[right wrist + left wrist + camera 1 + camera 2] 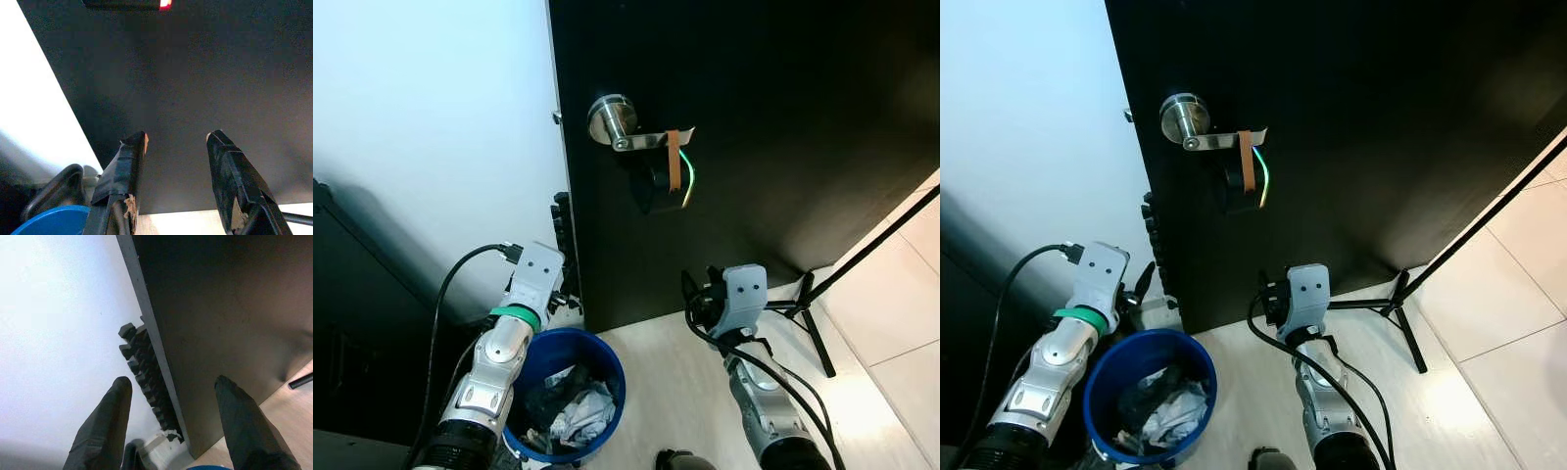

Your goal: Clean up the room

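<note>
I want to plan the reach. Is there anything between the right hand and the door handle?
Yes, a black round device hanging from the handle by a brown strap. The right hand is open and empty, low before the black door; the silver handle sits above it.

Nothing readable here tbh, no text, labels, brand names or numbers on the black door (783, 147), its handle (626, 127) or the blue bin (597, 357).

The door (783, 127) is matt black, its handle (625, 125) polished metal. The blue bin (570, 392) looks smooth plastic, holding crumpled paper (578, 411). The floor (891, 323) is glossy tile.
</note>
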Robot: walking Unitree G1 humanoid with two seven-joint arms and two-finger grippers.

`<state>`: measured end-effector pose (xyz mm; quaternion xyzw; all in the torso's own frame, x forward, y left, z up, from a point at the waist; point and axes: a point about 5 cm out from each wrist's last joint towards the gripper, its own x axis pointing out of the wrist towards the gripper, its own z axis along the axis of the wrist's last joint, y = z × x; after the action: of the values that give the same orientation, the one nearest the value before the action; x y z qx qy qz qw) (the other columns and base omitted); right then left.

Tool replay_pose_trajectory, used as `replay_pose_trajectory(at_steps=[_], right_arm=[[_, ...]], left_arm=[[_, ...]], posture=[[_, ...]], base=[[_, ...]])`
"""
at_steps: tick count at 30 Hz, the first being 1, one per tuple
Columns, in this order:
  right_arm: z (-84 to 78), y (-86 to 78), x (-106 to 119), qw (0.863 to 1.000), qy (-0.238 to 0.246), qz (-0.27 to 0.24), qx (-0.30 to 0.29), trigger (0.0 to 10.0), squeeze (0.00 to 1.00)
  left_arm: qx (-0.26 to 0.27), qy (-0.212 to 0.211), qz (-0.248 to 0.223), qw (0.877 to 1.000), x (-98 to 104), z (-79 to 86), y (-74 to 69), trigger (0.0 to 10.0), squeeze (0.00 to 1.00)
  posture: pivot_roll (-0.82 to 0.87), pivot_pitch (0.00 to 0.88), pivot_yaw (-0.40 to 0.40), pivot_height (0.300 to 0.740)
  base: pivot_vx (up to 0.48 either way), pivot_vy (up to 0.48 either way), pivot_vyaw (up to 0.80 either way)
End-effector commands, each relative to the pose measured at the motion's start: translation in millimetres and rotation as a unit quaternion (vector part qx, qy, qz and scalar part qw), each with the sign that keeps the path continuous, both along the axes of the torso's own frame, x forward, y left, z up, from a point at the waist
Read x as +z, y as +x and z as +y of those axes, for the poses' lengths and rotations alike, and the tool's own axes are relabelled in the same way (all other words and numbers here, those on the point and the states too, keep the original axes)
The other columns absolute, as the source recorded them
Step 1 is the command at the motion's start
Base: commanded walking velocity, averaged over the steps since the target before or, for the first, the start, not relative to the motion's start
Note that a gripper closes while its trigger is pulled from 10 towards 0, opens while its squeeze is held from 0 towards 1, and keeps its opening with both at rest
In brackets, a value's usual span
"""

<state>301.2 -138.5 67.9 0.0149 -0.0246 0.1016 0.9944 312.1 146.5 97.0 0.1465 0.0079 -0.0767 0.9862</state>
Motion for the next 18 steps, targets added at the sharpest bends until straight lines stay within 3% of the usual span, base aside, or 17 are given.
replay_pose_trajectory(at_steps=[1, 18], right_arm=[[-1.8, -4.1, -9.0, 1.000, 0.005, 0.020, -0.007, 10.0, 0.00], [-2.8, -3.0, -7.9, 1.000, 0.001, 0.019, -0.004, 10.0, 0.00]], left_arm=[[0.004, 0.005, 0.025, 1.000, -12.0, 1.6, -4.9, 10.0, 0.00], [0.006, 0.005, 0.025, 1.000, -13.4, 1.5, -5.0, 10.0, 0.00]], posture=[[0.01, 0.101, 0.032, 0.740], [0.01, 0.096, 0.028, 0.740]], base=[[-0.281, 0.000, 0.00], [-0.356, 0.000, 0.00]])
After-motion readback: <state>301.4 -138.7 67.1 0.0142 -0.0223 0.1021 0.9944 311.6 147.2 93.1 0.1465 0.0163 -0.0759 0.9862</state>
